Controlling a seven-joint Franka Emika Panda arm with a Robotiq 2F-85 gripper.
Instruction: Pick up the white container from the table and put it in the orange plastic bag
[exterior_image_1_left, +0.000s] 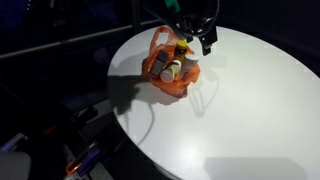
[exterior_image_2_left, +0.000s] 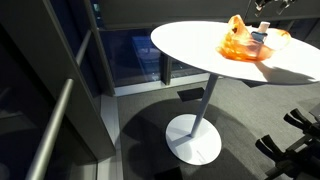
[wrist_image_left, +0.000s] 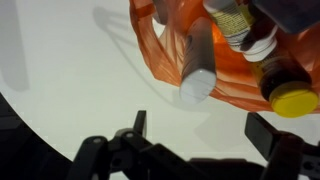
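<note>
My claw (wrist_image_left: 200, 123) sits nearest the lens, its dark fingers spread wide with nothing between them, above the white worktop (wrist_image_left: 70, 60) and just short of the orange plastic bag (wrist_image_left: 158, 45). The white container (wrist_image_left: 197, 72) lies on its side in the bag's mouth, cap end toward me, near a yellow-capped bottle (wrist_image_left: 288, 92). I judge it a light, stiff plastic cylinder, smooth and apt to roll. I would pinch it across mid-body, not the cap. The bag is soft and will yield.
</note>
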